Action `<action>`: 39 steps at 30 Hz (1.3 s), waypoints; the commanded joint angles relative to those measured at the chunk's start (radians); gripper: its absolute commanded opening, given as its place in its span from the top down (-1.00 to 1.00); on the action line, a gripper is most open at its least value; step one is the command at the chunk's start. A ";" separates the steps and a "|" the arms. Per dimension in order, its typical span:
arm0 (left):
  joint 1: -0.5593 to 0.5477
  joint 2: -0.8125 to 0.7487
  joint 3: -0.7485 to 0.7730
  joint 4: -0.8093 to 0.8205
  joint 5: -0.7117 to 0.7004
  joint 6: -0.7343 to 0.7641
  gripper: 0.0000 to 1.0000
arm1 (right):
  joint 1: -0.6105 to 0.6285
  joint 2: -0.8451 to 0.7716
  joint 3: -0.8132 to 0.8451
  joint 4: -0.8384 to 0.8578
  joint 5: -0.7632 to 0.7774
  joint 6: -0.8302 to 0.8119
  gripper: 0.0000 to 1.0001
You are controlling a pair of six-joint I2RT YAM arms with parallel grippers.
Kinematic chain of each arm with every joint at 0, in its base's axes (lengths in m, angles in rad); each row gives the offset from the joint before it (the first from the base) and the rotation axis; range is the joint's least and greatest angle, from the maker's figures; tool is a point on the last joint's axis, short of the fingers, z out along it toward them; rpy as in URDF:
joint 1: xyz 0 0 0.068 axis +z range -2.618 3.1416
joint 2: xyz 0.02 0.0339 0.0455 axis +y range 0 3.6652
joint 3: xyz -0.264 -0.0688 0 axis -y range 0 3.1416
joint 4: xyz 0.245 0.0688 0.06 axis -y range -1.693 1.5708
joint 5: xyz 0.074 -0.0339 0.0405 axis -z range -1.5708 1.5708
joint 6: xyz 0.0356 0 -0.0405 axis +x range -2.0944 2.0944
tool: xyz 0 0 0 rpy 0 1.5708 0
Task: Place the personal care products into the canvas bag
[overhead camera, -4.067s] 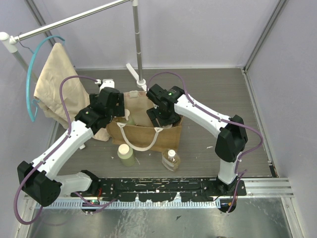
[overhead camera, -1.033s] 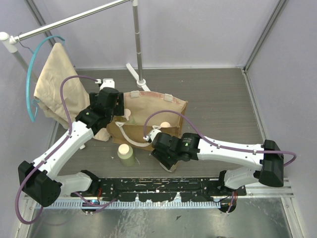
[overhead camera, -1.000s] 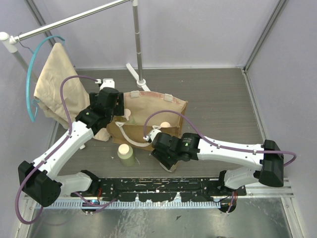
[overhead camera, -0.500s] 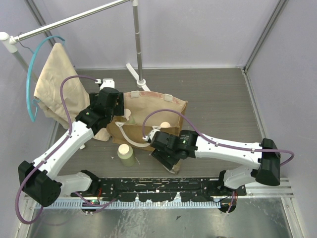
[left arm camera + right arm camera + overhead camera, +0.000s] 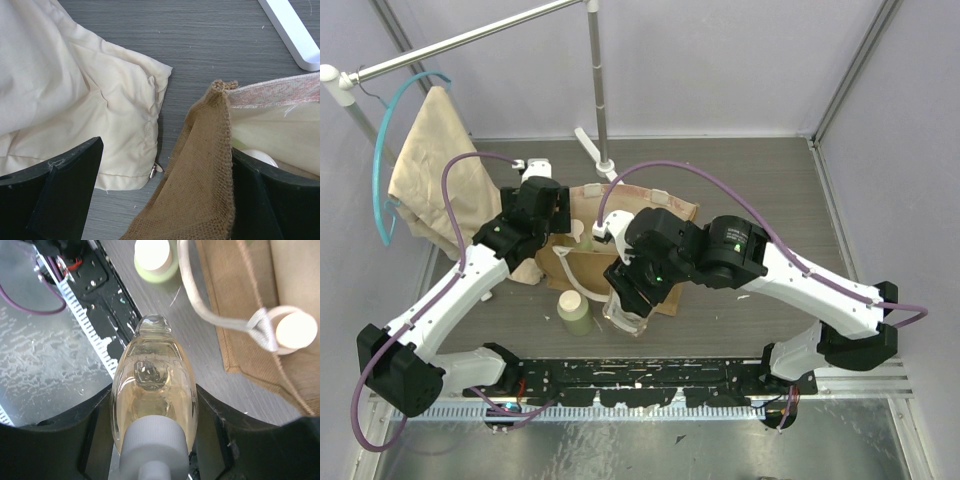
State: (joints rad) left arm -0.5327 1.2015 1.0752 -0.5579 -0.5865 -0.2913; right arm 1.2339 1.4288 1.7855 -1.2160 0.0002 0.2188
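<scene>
My right gripper [image 5: 632, 300] is shut on the clear bottle of amber liquid [image 5: 623, 313] and holds it off the table just in front of the canvas bag [image 5: 672, 207]. In the right wrist view the bottle [image 5: 152, 375] fills the gap between the fingers. A pale green bottle with a beige cap [image 5: 575, 312] stands on the table left of it and also shows in the right wrist view [image 5: 153, 257]. My left gripper [image 5: 553, 230] is open around the bag's left rim corner [image 5: 210, 165]. Round pale caps show inside the bag [image 5: 296, 330] [image 5: 260, 157].
A limp beige cloth [image 5: 435, 170] hangs on a teal hanger [image 5: 388, 150] at the far left, its hem by my left gripper [image 5: 75, 100]. A metal pole [image 5: 597, 90] on a white base [image 5: 295, 35] stands behind the bag. A black rail [image 5: 650, 375] runs along the near edge.
My right gripper has lifted the amber bottle off the table and carried it left and up, the arm swinging over the bag. The left arm has not moved.
</scene>
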 commanded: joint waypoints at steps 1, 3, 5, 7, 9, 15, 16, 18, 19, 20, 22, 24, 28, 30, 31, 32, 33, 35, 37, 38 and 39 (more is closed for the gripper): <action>0.005 -0.010 -0.042 0.018 -0.013 -0.011 -0.96 | -0.061 0.018 0.172 0.090 0.023 -0.029 0.99; 0.006 -0.016 -0.045 0.015 -0.014 -0.011 -0.96 | -0.110 0.035 0.220 0.118 0.003 -0.031 0.99; 0.006 -0.021 -0.047 0.014 -0.018 -0.009 -0.96 | -0.150 0.054 0.258 0.151 -0.010 -0.037 0.99; 0.007 -0.026 -0.050 0.014 -0.016 -0.009 -0.96 | -0.182 0.079 0.311 0.175 -0.012 -0.044 0.99; 0.008 -0.028 -0.051 0.013 -0.016 -0.009 -0.96 | -0.208 0.110 0.360 0.185 -0.013 -0.060 0.99; 0.010 -0.036 -0.064 0.013 -0.008 -0.023 -0.96 | -0.277 0.152 0.413 0.337 -0.040 -0.073 0.99; 0.010 -0.036 -0.066 0.013 -0.006 -0.024 -0.96 | -0.291 0.159 0.422 0.357 -0.041 -0.072 0.99; 0.010 -0.033 -0.068 0.013 -0.004 -0.029 -0.96 | -0.310 0.178 0.435 0.386 -0.045 -0.074 0.99; 0.010 -0.031 -0.070 0.012 -0.003 -0.029 -0.96 | -0.317 0.185 0.434 0.397 -0.045 -0.074 0.99; 0.010 -0.030 -0.070 0.014 -0.003 -0.029 -0.96 | -0.324 0.191 0.430 0.408 -0.044 -0.074 0.99; 0.011 -0.025 -0.067 0.019 -0.001 -0.025 -0.96 | -0.333 0.202 0.414 0.424 -0.037 -0.075 0.99; 0.013 -0.020 -0.062 0.022 0.002 -0.020 -0.96 | -0.345 0.210 0.394 0.434 -0.025 -0.075 0.99; 0.017 -0.005 -0.052 0.033 0.017 -0.012 -0.96 | -0.370 0.226 0.335 0.468 -0.004 -0.065 0.99; 0.019 0.007 -0.045 0.037 0.024 -0.007 -0.96 | -0.375 0.241 0.311 0.478 0.011 -0.058 0.99; 0.020 0.013 -0.043 0.038 0.028 -0.005 -0.96 | -0.375 0.249 0.305 0.478 0.021 -0.057 0.99; 0.021 0.018 -0.040 0.039 0.032 -0.002 -0.96 | -0.375 0.256 0.298 0.478 0.031 -0.056 0.99; 0.023 0.023 -0.037 0.041 0.037 -0.001 -0.96 | -0.375 0.263 0.291 0.476 0.040 -0.055 0.99; 0.026 0.031 -0.030 0.042 0.045 0.003 -0.96 | -0.375 0.274 0.269 0.474 0.060 -0.049 0.99; 0.029 0.038 -0.024 0.044 0.052 0.005 -0.96 | -0.375 0.280 0.231 0.474 0.077 -0.037 0.99; 0.030 0.041 -0.021 0.045 0.056 0.007 -0.96 | -0.375 0.279 0.203 0.480 0.088 -0.031 0.99; 0.031 0.045 -0.017 0.045 0.062 0.009 -0.96 | -0.375 0.277 0.171 0.491 0.097 -0.025 0.99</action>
State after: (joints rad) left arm -0.5114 1.2198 1.0412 -0.5213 -0.5575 -0.2874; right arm 0.8597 1.7512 1.9942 -0.8940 0.0494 0.1608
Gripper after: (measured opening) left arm 0.978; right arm 0.595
